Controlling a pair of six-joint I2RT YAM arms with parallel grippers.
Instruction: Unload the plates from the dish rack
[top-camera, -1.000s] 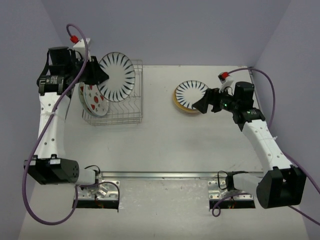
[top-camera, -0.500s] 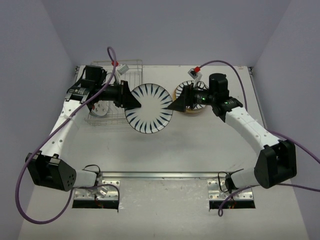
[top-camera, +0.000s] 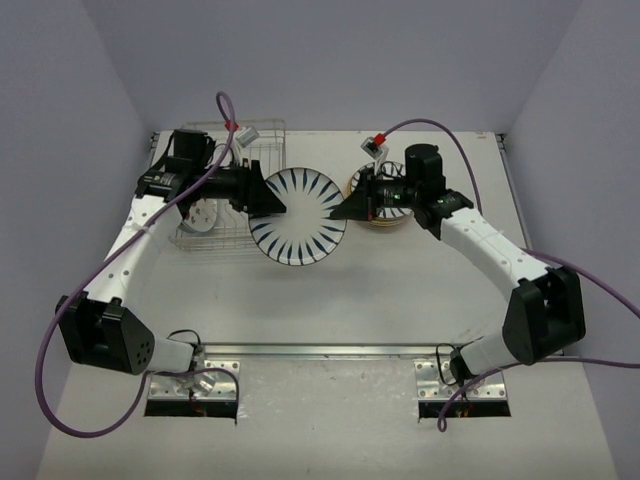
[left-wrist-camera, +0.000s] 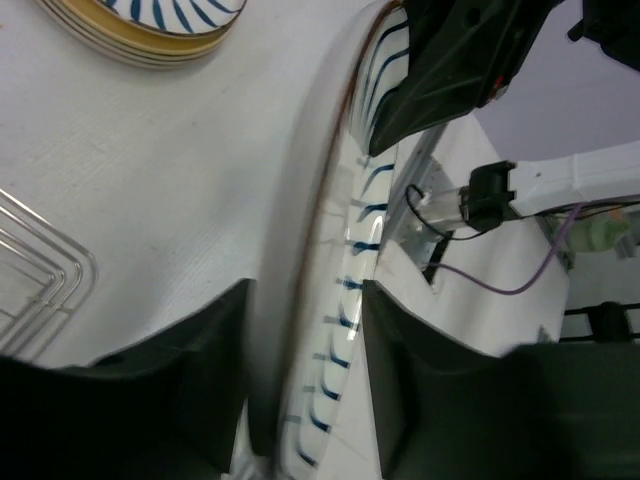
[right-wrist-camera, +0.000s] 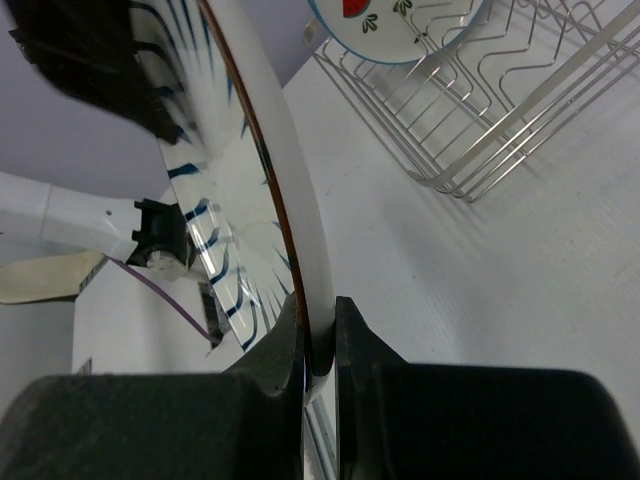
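Top external view: the striped plate is held above the desk between the two arms. The left gripper is at one edge and the right gripper at the opposite edge. The dish rack lies behind and below the left gripper, with a red-marked plate in it. A stack of plates sits just past the right gripper.

Left wrist view: the left gripper's jaws stand wide, straddling the striped plate's rim with some slack on one side. It does not look clamped. The stack is ahead and to one side.

Right wrist view: the right gripper is drawn narrow and pinches the rim firmly. The rack is beyond it, off to the side.

This looks like a hand-over from left to right, with one plate yet to unload. The next move calls for the left gripper to back straight off the rim without knocking it. The right can then swing the plate over the stack and lay it flat.
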